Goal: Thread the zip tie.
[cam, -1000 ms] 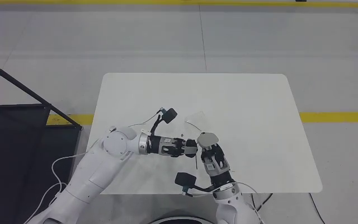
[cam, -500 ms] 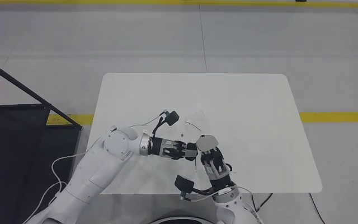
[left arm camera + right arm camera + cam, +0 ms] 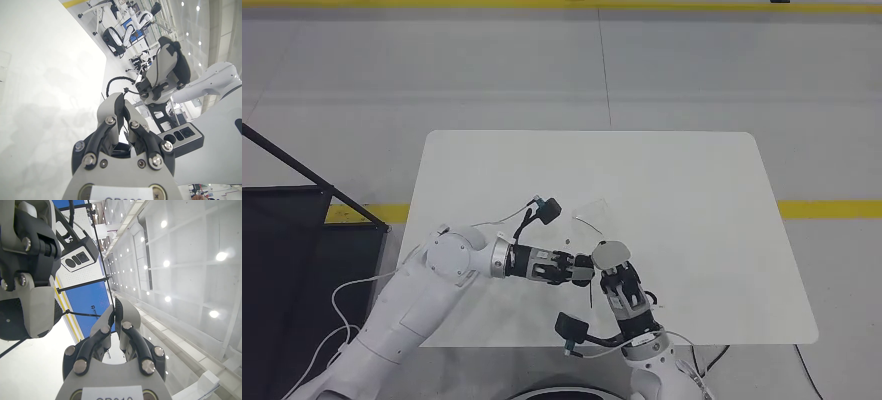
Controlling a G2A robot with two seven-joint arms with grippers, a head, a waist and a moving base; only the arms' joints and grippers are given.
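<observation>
Top view: left jaws and right jaws pinch zip tie near table edge.

left hand beside right hand (zip tie between), room over table

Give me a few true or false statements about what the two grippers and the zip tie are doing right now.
1. The right gripper pinches a thin black zip tie. True.
2. The left gripper has its fingers spread wide. False: they are shut on the zip tie.
3. The zip tie lies flat on the table. False: it is held in the air above it.
4. The two grippers are close together, near the table edge closest to the robot. True.
</observation>
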